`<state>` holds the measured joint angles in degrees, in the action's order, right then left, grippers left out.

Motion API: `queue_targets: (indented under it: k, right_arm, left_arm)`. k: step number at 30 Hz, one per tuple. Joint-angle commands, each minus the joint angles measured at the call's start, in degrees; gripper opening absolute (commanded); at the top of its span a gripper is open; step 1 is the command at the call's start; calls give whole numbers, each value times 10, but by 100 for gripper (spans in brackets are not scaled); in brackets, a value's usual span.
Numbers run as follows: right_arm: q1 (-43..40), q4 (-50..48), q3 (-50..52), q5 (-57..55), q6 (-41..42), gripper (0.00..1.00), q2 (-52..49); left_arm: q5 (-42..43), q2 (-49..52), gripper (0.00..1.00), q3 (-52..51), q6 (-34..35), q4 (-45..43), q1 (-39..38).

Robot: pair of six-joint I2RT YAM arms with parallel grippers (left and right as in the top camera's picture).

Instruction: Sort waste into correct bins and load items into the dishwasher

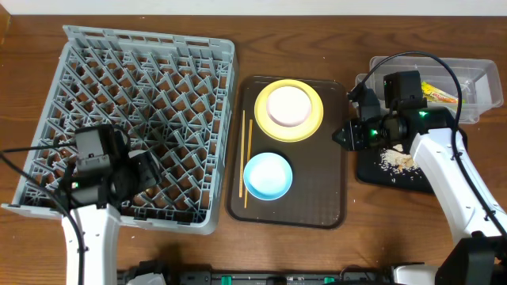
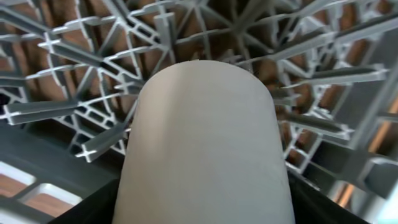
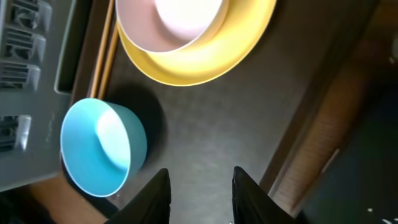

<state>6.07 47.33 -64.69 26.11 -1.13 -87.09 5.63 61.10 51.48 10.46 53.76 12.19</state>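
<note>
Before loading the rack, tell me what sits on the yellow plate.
A white bowl sits on the yellow plate, apparently empty. The plate's centre beneath it is hidden.

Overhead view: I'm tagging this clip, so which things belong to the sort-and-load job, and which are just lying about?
Job: dish rack, yellow plate, white bowl, blue bowl, chopsticks, clear tub, yellow-green wrapper, black tray, food scraps.
Lying about: brown serving tray, wooden table.
</note>
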Motion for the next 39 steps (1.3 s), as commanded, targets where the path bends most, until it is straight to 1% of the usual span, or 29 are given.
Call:
queue_targets:
  k: [1, 6, 7, 8, 9, 10, 11, 12, 13, 14, 15, 17, 18, 20, 23, 24, 26, 27, 29, 33, 36, 39]
  right_arm:
    - [-4, 1, -13, -10, -13, 30, 13]
    - [-4, 5, -13, -10, -13, 31, 13]
    - [-4, 5, -13, -10, -13, 31, 13]
    - [-4, 5, -13, -10, -13, 31, 13]
    - [-4, 5, -13, -10, -13, 31, 13]
    - [-4, 5, -13, -10, -13, 32, 13]
    - [-4, 5, -13, -10, -13, 33, 13]
    - [-4, 5, -13, -10, -13, 35, 13]
    - [-4, 6, -13, -10, -13, 39, 13]
    - [-4, 7, -13, -10, -13, 42, 13]
    - [-4, 9, -13, -10, -13, 45, 14]
    - [-4, 12, -13, -10, -13, 49, 14]
    - [-4, 13, -13, -10, -13, 50, 14]
    - [-4, 13, -13, -10, -13, 54, 17]
    - [-4, 13, -14, -11, -13, 55, 26]
    - [-4, 14, -14, -14, -13, 55, 32]
    - [-4, 16, -17, -25, -13, 59, 46]
    - [-4, 17, -18, -37, -13, 62, 55]
    - [-5, 21, -18, -58, -13, 76, 74]
    - [-16, 24, -18, -64, -13, 82, 109]
    - [-29, 24, -18, -64, -7, 84, 126]
    - [-52, 25, -18, -74, 21, 84, 132]
  left_arm:
    - [-27, 31, 24, 13, -3, 2, 2]
    - [-26, 82, 25, 12, -3, 2, 2]
    - [-26, 91, 32, 12, -3, 1, 2]
    - [-26, 101, 36, 12, -3, 1, 2]
    - [-27, 110, 40, 12, -3, 1, 2]
    - [-27, 117, 41, 12, -3, 1, 2]
    - [-27, 126, 45, 12, -3, -1, 2]
    - [-27, 134, 52, 12, -3, -3, 2]
    - [-27, 138, 62, 12, -3, -4, 2]
    - [-27, 142, 66, 12, -3, -7, 2]
    - [-27, 144, 72, 12, -3, -9, 2]
    - [-27, 143, 92, 16, -3, -9, 2]
    - [-27, 140, 93, 23, -3, -9, 2]
    - [-27, 133, 94, 37, -3, -8, 2]
    - [-21, 116, 95, 67, -3, -2, 2]
    - [-11, 108, 95, 78, -3, 1, 2]
    - [26, 90, 95, 93, -3, 2, 0]
    - [45, 80, 95, 96, -3, 0, -3]
    - [80, 56, 95, 97, -3, -7, -19]
    - [87, 20, 96, 97, -3, -21, -82]
    - [87, 8, 96, 97, -1, -43, -151]
    - [80, 15, 96, 97, 4, -60, -224]
